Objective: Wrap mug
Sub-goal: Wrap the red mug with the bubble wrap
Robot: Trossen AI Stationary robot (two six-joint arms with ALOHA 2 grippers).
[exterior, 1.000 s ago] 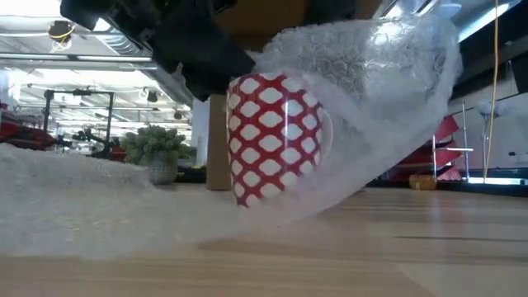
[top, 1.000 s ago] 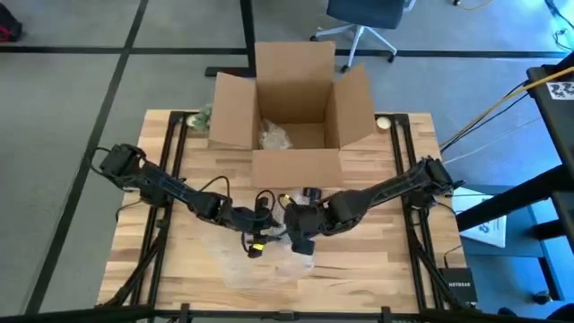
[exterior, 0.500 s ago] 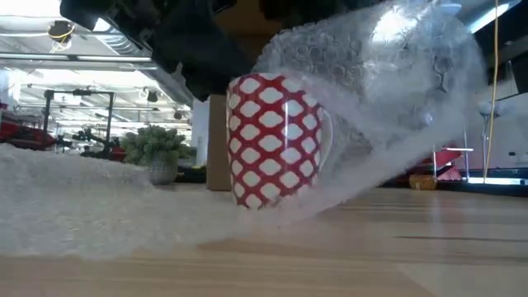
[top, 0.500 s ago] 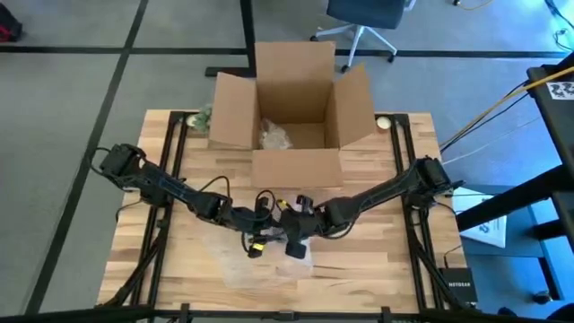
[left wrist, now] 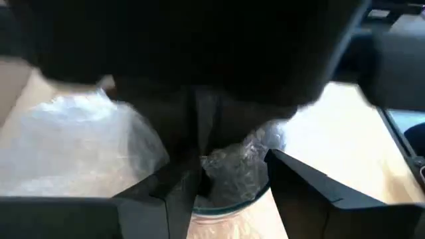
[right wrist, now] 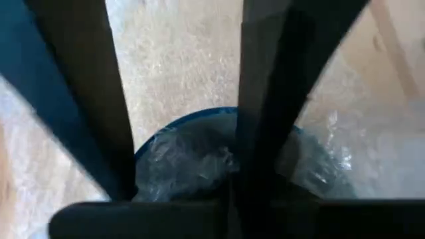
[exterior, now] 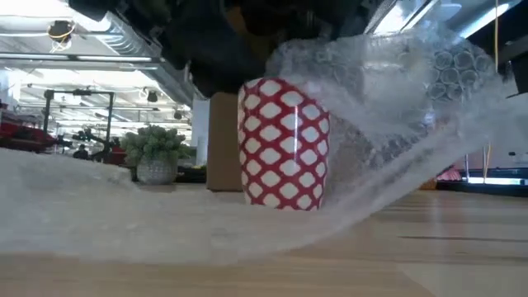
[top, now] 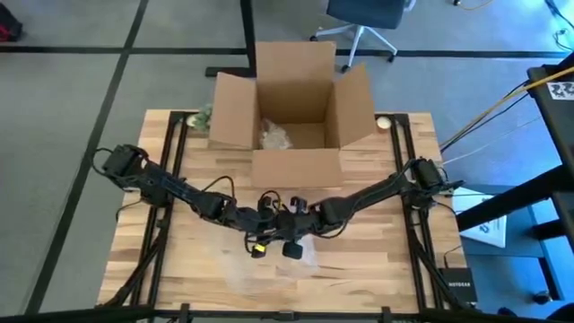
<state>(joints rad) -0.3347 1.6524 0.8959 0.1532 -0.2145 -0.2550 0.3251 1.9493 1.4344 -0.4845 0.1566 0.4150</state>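
Low view: red-and-white lattice-patterned ceramic mug (exterior: 285, 144) stood upright on clear bubble wrap sheet (exterior: 396, 107) mid-bench (top: 377, 269). We had both hands over its mouth, apparently tucking wrap inside; left hand (left wrist: 229, 179) part-open around wrap, right hand (right wrist: 182, 169) grip unclear.

Bright ceiling light is glaring off the bubble wrap (exterior: 396, 91) in the low view; both wrist views are blurring, fingers silhouetting darkly close up.
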